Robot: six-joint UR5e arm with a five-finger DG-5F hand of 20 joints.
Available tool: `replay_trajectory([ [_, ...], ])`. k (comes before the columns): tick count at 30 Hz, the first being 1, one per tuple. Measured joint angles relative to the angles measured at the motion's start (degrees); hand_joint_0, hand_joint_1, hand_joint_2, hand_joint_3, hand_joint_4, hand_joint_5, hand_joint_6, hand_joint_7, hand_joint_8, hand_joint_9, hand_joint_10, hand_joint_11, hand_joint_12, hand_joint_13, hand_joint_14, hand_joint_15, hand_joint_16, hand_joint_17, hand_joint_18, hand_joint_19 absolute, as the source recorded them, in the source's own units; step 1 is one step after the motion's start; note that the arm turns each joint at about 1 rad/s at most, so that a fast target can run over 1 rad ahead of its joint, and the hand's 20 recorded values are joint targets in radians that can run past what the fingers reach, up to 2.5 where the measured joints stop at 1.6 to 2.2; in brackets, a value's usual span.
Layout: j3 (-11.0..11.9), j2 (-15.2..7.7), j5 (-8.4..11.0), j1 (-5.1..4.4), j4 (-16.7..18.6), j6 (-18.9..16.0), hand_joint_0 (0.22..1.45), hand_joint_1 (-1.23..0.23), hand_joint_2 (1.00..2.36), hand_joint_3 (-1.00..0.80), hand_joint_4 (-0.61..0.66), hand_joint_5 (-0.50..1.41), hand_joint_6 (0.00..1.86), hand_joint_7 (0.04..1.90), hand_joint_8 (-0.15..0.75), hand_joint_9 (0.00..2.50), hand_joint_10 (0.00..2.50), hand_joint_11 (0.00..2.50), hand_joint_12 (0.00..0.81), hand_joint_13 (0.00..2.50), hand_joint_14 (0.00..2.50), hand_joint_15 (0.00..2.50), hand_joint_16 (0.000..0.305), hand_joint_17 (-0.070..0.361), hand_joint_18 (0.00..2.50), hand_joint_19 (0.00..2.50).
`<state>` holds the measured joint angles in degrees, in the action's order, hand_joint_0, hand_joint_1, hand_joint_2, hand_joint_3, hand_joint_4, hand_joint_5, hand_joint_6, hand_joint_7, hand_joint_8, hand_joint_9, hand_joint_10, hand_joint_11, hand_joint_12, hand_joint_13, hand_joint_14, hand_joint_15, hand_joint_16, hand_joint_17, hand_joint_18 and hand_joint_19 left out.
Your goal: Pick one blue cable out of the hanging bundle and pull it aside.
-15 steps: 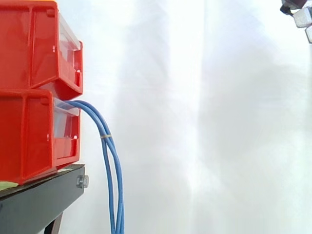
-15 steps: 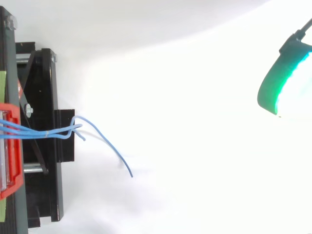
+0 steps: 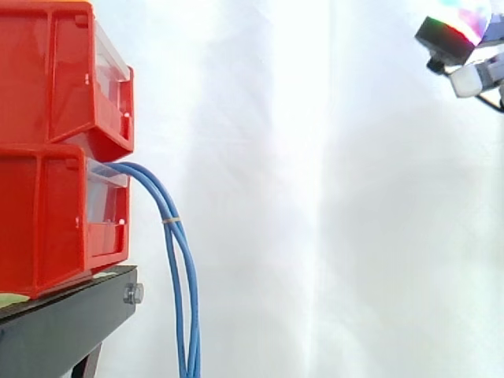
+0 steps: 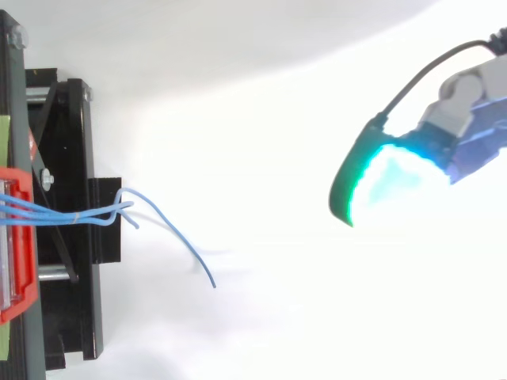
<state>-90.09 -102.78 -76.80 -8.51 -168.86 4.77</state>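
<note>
Well apart from the blue cables [image 3: 179, 276], hand [image 4: 463, 119] high at right, openness cannot be told.

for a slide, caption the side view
bundle of thin blue cables hanging from the lower red plastic bin, robot hand far off at upper right

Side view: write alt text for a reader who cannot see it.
A bundle of blue cables hangs from the lower of two stacked red bins on a black stand. The robot's hand is at the top right corner, well apart from them, before a white curtain.
</note>
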Motion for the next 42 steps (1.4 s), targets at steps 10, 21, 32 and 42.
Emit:
replay_trajectory([
  [10, 0.0, -2.53, 0.22, -0.01, 4.88, -0.5, 0.58, -0.82, 1.0, -0.5, 0.14, -0.22, 0.5, 0.79, 0.255, 0.59, 0.01, 0.39, 0.302, 0.8, 0.01, 0.3, 0.034, 0.076, 0.79, 0.25],
  [21, 0.0, -4.02, 1.24, -0.39, 6.51, 2.52, 0.58, -0.8, 1.0, -0.5, 0.15, -0.21, 0.5, 0.8, 0.256, 0.63, 0.01, 0.4, 0.306, 0.82, 0.01, 0.31, 0.033, 0.075, 0.79, 0.28],
  [32, 0.05, -8.05, 1.65, -0.83, 11.23, 2.89, 0.53, -0.74, 1.0, -0.5, 0.17, -0.21, 0.5, 0.79, 0.266, 0.65, 0.01, 0.39, 0.321, 0.81, 0.01, 0.32, 0.036, 0.081, 0.74, 0.3],
  [42, 0.24, -11.47, 4.18, -1.79, 16.7, 4.66, 0.49, -0.73, 1.0, -0.5, 0.16, -0.21, 0.5, 0.78, 0.255, 0.56, 0.01, 0.21, 0.338, 0.42, 0.0, 0.08, 0.04, 0.089, 0.26, 0.0],
])
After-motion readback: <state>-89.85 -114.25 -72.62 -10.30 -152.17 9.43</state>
